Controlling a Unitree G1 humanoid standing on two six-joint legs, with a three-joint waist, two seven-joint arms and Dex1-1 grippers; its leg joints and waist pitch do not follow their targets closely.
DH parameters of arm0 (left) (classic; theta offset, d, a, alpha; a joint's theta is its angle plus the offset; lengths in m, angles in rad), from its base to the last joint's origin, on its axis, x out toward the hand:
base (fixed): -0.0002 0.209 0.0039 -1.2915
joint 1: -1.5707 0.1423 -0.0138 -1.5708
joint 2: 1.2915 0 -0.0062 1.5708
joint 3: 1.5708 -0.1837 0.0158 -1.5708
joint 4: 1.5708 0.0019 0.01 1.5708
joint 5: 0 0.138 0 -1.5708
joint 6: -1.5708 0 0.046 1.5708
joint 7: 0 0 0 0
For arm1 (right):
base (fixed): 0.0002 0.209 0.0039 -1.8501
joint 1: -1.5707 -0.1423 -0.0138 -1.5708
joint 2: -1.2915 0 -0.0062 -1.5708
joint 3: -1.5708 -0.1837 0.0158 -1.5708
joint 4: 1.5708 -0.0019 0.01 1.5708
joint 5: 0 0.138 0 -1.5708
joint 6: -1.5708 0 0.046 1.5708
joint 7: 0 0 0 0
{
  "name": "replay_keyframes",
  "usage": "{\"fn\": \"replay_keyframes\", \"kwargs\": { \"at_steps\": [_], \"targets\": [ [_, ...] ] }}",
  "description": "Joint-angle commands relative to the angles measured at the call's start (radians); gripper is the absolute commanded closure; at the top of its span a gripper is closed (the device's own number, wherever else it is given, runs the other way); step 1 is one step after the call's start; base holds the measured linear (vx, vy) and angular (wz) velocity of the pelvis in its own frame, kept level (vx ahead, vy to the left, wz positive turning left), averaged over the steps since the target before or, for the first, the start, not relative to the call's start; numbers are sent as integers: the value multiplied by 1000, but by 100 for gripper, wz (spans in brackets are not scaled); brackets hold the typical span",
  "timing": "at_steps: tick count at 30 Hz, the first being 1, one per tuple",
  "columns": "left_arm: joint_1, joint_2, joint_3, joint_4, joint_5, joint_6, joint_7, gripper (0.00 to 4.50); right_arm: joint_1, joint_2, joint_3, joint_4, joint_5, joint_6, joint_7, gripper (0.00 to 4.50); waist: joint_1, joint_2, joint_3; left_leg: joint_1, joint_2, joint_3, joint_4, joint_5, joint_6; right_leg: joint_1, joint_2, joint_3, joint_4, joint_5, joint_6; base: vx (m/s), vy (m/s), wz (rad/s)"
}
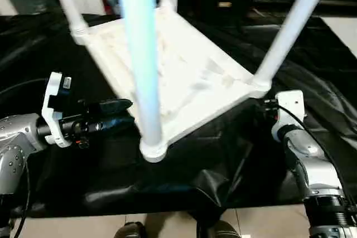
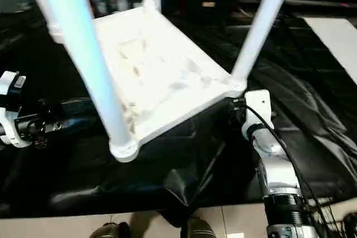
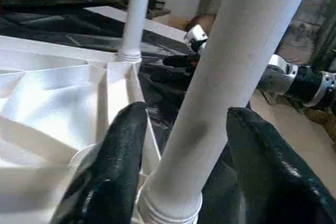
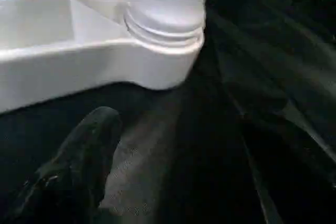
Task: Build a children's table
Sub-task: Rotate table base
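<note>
Four legs (image 1: 146,76) stand in the upturned tabletop (image 1: 184,76), their tops cut off. Left gripper (image 3: 181,145) points at the near leg, fingers apart, untouching; right gripper (image 1: 266,110), at the right corner, unreadable.

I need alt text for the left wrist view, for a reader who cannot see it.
A white table leg stands in a corner socket of the upside-down tabletop, just beyond the left gripper's two open black fingers. Beyond it, a second leg rises from another corner, above black sheeting.
</note>
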Motion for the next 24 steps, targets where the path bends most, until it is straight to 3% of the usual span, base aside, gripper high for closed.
{"fn": "replay_keyframes", "kwargs": {
  "at_steps": [1,4,8,10,12,16,24],
  "targets": [
    [5,8,-11,3,-4,-16,-11,147,-27,14,17,45,19,-9,32,45,-2,3,-68,23,26,-13,-77,-264,-10,43,-34,30,-66,-300,-170,0,0,0],
    [2,7,-19,6,5,-30,-8,124,-46,29,35,69,21,-8,50,45,-8,3,-68,21,27,-14,-76,-257,-5,45,-35,31,-65,-292,-178,0,0,0],
    [-37,-37,-73,18,43,-61,19,96,-133,76,83,205,-16,-38,76,45,-8,4,-71,26,28,-11,-74,-234,3,43,-36,32,-63,-267,-202,0,0,0],
    [-56,-57,-88,7,46,-56,33,62,-160,90,102,245,-27,-53,82,45,-5,4,-73,24,30,-10,-73,-212,-2,48,-37,32,-57,-226,-214,0,0,0],
    [-63,-64,-93,1,41,-50,33,55,-169,95,108,259,-30,-57,87,45,-7,3,-74,23,29,-11,-73,-221,-5,50,-37,31,-58,-234,-212,0,0,0],
    [-94,-92,-148,-29,29,-27,30,55,-211,128,135,311,-27,-99,139,45,-11,-8,-79,18,28,-12,-70,-225,-5,56,-41,32,-57,-265,-203,0,0,0],
    [-124,-125,-221,-43,54,-19,45,55,-211,147,173,304,-1,-153,257,45,-9,-6,-84,17,30,-9,-65,-195,15,55,-37,33,-53,-233,-219,0,0,0]
  ]
}}
